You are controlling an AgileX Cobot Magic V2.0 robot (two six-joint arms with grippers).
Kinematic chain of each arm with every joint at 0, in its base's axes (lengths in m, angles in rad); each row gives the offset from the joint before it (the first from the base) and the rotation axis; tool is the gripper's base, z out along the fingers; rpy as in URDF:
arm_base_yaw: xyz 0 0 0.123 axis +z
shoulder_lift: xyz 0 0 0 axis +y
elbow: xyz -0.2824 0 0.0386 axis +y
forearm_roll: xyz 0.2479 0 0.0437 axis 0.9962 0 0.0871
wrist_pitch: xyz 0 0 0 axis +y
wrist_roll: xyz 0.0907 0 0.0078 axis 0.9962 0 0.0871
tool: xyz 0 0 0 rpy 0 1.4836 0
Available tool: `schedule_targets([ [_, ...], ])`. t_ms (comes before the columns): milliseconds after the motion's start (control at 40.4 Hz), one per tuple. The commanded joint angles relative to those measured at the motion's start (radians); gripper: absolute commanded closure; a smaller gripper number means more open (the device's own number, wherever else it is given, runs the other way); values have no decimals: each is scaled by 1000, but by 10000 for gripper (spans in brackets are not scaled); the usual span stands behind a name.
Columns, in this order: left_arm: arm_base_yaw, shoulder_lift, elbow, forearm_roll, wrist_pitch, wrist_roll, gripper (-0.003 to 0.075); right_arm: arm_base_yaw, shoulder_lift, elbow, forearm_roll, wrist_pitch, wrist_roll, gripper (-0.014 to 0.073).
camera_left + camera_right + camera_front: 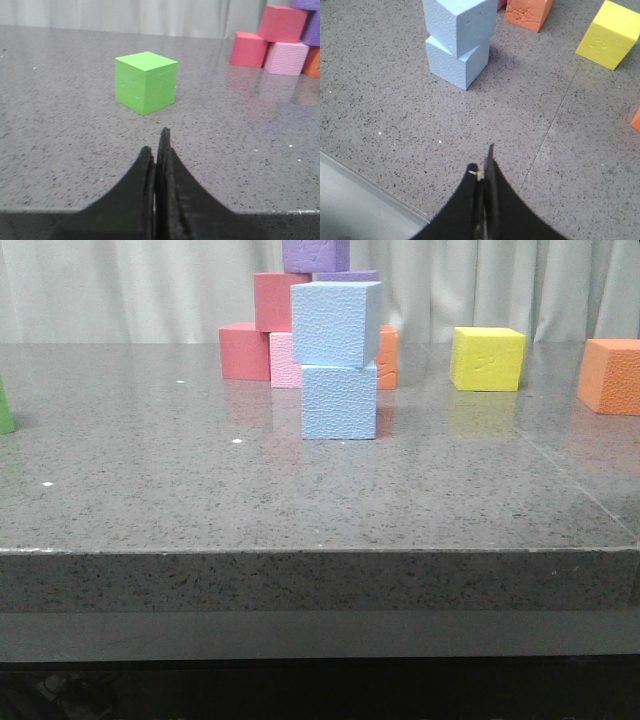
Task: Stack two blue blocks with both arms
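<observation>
at the far left edge of the desk point(150, 470), the front view shows a sliver of the green cube point(5, 408). in the left wrist view that cube point(146, 82) is smooth-faced and sharp-edged, standing on the speckled grey stone ahead of the left gripper point(156, 150), whose black curved fingers are pressed together with nothing between them. the blue blocks do not show in that view, so they are well apart from this gripper.

near the back edge, left of centre, is a pile of foam cubes: a red cube point(244, 350) on the desk, a pink cube point(284, 360) just beside it, a second red cube point(277, 300) resting on those, and a purple cube point(315, 254) higher up.

in front of the pile, near the middle of the desk, the lower blue block point(339, 400) sits on the stone and the upper blue block point(336, 323) rests on it, twisted a little and overhanging. both are pale, pebbled foam with square faces. an orange cube point(388, 357) peeps out behind them.

in the right wrist view the stacked pair point(457, 37) stands clear of the right gripper point(482, 167), whose black fingers are also closed on nothing.

further right sit a yellow cube point(487, 358) and, by the right edge, another orange cube point(610, 375) with a rough skin.
</observation>
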Motion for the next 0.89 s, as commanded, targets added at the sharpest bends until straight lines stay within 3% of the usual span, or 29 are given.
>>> schedule_targets([
  [0,-18,-22,19,41,-192,-36,738,-4,-12,-27,-20,-58,-8,663],
  [99,-16,-24,66,41,-264,-49,738,-4,-12,-27,-20,-58,-8,663],
  [866,20,-24,66,44,-232,-49,738,-4,-12,-27,-20,-58,-8,663],
])
